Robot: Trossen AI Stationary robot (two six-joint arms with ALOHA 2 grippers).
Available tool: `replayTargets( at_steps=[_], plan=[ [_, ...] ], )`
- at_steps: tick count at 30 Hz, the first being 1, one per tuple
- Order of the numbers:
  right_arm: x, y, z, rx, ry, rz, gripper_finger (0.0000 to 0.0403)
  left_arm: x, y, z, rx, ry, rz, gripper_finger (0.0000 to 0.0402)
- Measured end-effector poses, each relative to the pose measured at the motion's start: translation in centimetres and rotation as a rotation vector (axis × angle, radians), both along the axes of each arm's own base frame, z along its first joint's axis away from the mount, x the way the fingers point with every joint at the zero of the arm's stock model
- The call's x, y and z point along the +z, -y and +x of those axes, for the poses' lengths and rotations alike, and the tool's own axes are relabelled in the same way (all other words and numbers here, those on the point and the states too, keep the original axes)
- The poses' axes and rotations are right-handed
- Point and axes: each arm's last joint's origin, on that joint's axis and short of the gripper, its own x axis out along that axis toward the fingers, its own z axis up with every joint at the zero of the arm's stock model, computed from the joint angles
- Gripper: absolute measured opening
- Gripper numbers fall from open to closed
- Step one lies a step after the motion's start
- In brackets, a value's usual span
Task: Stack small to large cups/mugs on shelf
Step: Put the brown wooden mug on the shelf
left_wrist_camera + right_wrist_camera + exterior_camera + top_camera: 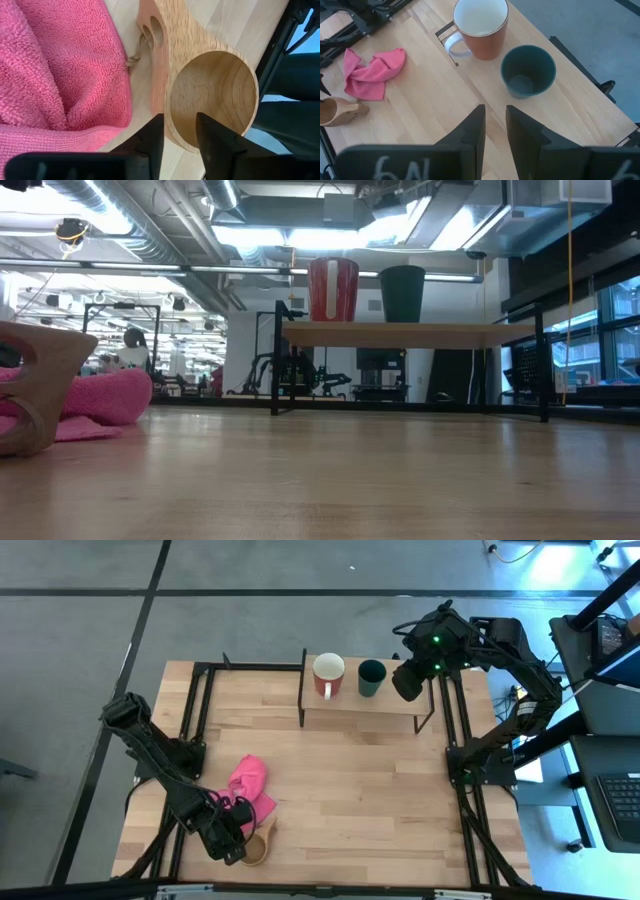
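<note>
Tabletop [340, 790] is viewed straight down from overhead; shelf [410, 334] is seen level from tabletop height. Shelf is shared with right wrist; left wrist is close-up.

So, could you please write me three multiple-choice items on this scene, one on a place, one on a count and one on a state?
1. Where is the tan wooden cup?
A. on the shelf
B. on the table beside the pink cloth
C. inside the red mug

2. How many cups stand on the shelf?
A. one
B. two
C. three

3. How does the left gripper stand?
A. open, its fingers either side of the wooden cup's rim
B. shut on the cloth
C. raised over the shelf

Answers: 1 B, it lies by the pink cloth; 2 B, only the red mug and dark green cup; 3 A, the left wrist view shows it.
</note>
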Motion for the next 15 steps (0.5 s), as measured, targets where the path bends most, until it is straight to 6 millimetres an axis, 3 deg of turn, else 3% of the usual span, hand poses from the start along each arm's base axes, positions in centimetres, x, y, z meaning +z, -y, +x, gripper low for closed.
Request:
replayTargets(
  at_steps=[6,15],
  plan=[
    [0.0,0.0,0.0,0.006,-0.003,-0.005,0.0078,-0.2,0.0,0.1,0.008,0.007,0.018,0.0118],
    [0.0,0.1,0.0,-0.011,-0.011,-0.031,0.0078,-2.3,0.5,1.0,0.026,-0.022,0.074,0.0117]
  ],
)
